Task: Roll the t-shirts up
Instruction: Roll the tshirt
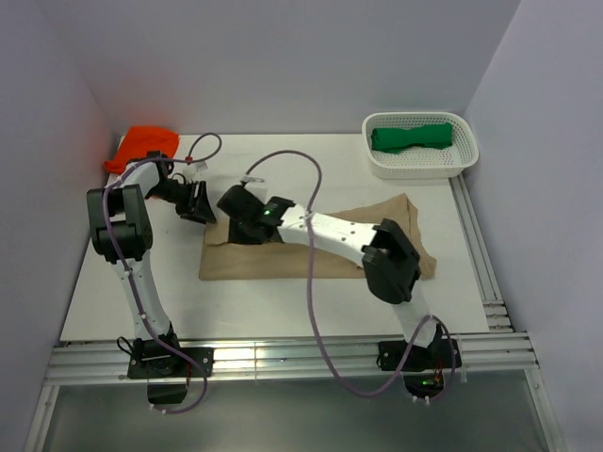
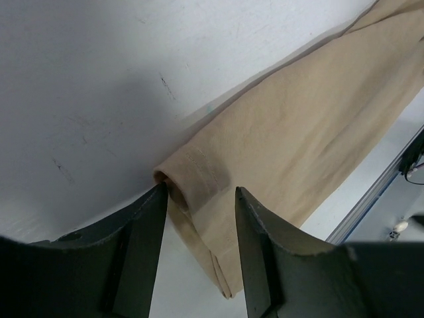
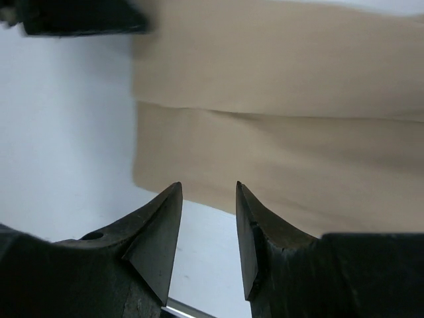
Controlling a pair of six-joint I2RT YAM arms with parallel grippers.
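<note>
Tan shirt (image 1: pixel 250 262) lay long axis left-right, wide end toward basket (image 1: pixel 415 169). Left pincer (image 2: pixel 200 189) gaped astride its hem corner; right pincer (image 3: pixel 208 185) gaped above its edge.

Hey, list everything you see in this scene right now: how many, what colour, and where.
tan cloth t-shirt: one, tan, folded flat mid-table
bright orange cloth t-shirt: one, orange, bunched at the far left corner
deep green cloth t-shirt: one, green, inside the basket
white perforated plastic basket: one, white, far right corner
white table: one, white, under everything
metal rails: several, silver, along the near and right edges
purple cables: two, purple, looping along the arms
left gripper: one, black, open, astride the tan shirt's left corner
right gripper: one, black, open, above the tan shirt's left end
</note>
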